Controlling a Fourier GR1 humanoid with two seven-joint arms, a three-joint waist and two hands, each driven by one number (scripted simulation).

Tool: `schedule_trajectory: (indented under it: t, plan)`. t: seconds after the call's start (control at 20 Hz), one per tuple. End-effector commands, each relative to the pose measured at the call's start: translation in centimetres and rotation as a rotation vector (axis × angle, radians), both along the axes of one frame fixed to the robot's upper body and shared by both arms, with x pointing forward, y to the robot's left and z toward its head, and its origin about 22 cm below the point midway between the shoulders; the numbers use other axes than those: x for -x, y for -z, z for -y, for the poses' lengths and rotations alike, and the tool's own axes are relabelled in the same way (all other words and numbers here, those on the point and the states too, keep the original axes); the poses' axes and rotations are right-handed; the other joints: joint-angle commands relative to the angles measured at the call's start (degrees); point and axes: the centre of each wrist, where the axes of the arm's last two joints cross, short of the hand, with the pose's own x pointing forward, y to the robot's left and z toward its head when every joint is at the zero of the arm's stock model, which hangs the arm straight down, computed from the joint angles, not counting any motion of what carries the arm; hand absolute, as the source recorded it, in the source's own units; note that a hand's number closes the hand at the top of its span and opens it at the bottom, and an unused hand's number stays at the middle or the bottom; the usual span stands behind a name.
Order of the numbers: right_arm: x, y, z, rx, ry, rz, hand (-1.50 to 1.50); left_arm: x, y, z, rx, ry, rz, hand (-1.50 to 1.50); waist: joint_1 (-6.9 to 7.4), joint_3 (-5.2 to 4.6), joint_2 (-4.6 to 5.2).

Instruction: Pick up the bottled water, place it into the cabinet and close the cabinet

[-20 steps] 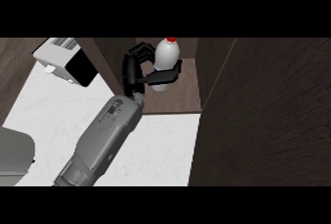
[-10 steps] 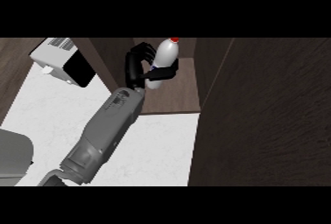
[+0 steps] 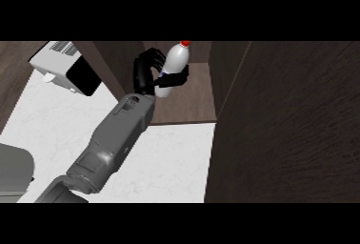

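left hand (image 3: 149, 71) reaching into open cabinet (image 3: 190, 102), fingers (image 3: 175, 80) curled around bottled water (image 3: 173, 66), red-capped bottle tilted above cabinet shelf, white toaster (image 3: 67, 66) on pale marble bench (image 3: 162, 157) at left

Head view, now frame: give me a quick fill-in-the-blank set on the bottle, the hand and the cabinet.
1. The white plastic water bottle has a ____ cap.
2. The black hand is curled round the ____.
3. The bottle is held over the brown wooden cabinet shelf, and the dark wooden cabinet door stands ____.
4. The white toaster sits on the view's ____ side.

Missing words: red; bottle; open; left
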Motion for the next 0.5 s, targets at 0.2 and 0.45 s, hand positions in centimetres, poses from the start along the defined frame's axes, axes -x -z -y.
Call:
schedule_trajectory:
  t: [0.2,0.45]
  plan:
    - [1.9,-1.6,0.4,-0.018,-0.018,0.028,-1.50,0.2,1.8,-0.9,-0.085,-0.072,-0.043,1.50,-0.75,-0.07,0.40]
    - [1.0,-1.7,0.6,-0.003,-0.027,0.030,-1.50,0.0,2.5,-2.9,-0.204,-0.086,-0.092,-1.50,-0.67,-0.07,0.68]
